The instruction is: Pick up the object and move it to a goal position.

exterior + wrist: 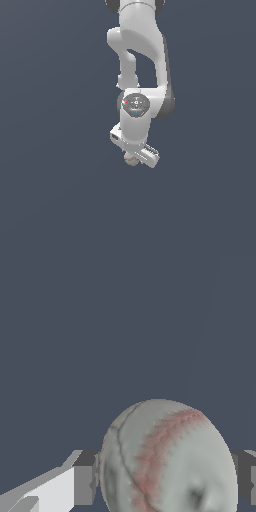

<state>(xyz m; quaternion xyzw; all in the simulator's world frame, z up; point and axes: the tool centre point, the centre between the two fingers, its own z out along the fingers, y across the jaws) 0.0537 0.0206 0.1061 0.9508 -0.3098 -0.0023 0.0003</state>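
The object is an off-white ball with red seam lines (167,461). In the wrist view it fills the space between my two grey fingertips (84,485), which sit against it on both sides. My gripper (165,483) is shut on the ball. In the exterior view the gripper (134,155) points down below the white arm, and only a small part of the ball (130,159) shows under the hand. I cannot tell whether the ball rests on the surface or hangs above it. No goal marker shows in either view.
A plain dark blue-grey surface (55,200) fills both views. The white arm's links (142,55) rise toward the top of the exterior view.
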